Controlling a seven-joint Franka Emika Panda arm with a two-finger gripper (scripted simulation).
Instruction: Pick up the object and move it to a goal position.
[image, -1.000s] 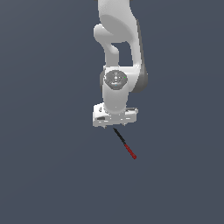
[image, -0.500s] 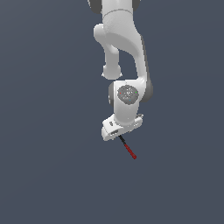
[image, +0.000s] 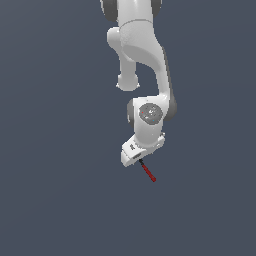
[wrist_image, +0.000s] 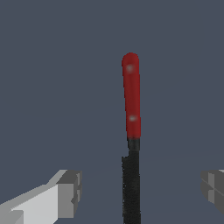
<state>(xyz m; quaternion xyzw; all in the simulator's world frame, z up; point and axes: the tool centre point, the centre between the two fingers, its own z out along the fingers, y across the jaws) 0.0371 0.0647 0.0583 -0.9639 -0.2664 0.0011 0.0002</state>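
Grey-padded fingers (wrist_image: 70, 188) of the gripper (wrist_image: 140, 192) stand wide apart, one on either side of the object (wrist_image: 131, 131); its black half lies between them, its red half running straight out ahead on the grey floor (wrist_image: 52, 65).

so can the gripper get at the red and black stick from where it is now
Probably yes. In the wrist view the stick lies between the open fingers, nothing else around it. In the exterior view the gripper sits right over its black end. How high it is above the stick isn't clear.
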